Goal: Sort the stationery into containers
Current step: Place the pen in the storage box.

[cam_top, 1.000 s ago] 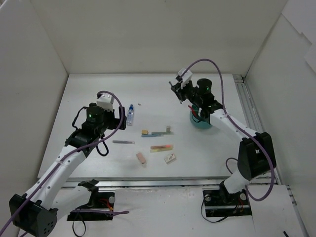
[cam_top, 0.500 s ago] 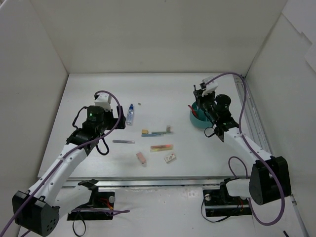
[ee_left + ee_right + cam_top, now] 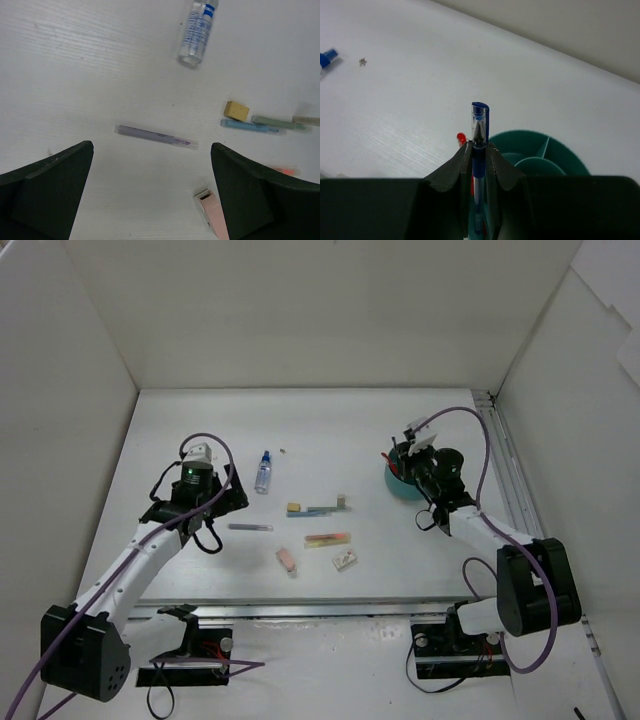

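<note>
The right gripper [image 3: 479, 149] is closed narrowly on a blue pen [image 3: 479, 120], which is held upright between the fingers. The teal bowl [image 3: 555, 155] is seen under these fingers and to their right. The left gripper [image 3: 151, 152] is opened wide and nothing is held. A grey pen [image 3: 155, 135] is lying just ahead of it, between its fingers, and a clear bottle [image 3: 197, 31] is found further ahead

Bowl [image 3: 400, 490] at the table's [image 3: 330, 420] right side, bottle [image 3: 264, 472] well to its left, cube [image 3: 294, 508] between them, nearer.
</note>
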Robot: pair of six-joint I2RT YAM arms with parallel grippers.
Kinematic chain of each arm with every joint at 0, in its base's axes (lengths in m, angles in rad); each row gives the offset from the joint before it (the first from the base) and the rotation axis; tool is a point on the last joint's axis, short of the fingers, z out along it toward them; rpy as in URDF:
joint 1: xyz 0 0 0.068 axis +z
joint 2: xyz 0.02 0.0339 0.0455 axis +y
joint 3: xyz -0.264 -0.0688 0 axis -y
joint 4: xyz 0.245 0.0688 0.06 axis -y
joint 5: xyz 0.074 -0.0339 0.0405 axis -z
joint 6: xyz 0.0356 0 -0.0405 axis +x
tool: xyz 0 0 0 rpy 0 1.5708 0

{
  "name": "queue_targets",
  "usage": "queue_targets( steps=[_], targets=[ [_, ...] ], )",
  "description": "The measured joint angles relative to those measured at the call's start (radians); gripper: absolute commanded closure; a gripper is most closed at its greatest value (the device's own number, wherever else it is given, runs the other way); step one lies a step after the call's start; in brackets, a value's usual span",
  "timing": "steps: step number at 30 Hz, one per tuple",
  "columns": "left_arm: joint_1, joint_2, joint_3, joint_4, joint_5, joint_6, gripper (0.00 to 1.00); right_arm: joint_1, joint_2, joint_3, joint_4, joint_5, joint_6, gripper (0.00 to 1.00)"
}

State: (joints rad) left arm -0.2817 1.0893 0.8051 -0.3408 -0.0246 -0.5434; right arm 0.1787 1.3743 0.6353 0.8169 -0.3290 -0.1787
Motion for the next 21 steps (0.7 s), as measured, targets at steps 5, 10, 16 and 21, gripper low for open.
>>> queue_targets(
  steps=[5,10,16,21],
  targets=[
    [0.053,0.050,-0.006,-0.076,-0.024,-0.158,0.00,0.028,-0.018,-0.078,0.017,0.038,0.003,0.44],
    [0.100,0.150,-0.009,-0.126,-0.012,-0.302,0.00,0.034,-0.134,-0.135,0.017,0.080,0.007,0.26],
    [0.101,0.250,-0.018,-0.073,0.092,-0.278,0.03,0.053,-0.294,-0.153,0.032,0.078,0.016,0.04],
    [0.073,0.242,-0.018,0.006,0.181,-0.011,0.00,0.065,-0.335,-0.134,-0.029,-0.005,0.021,0.02]
  ],
)
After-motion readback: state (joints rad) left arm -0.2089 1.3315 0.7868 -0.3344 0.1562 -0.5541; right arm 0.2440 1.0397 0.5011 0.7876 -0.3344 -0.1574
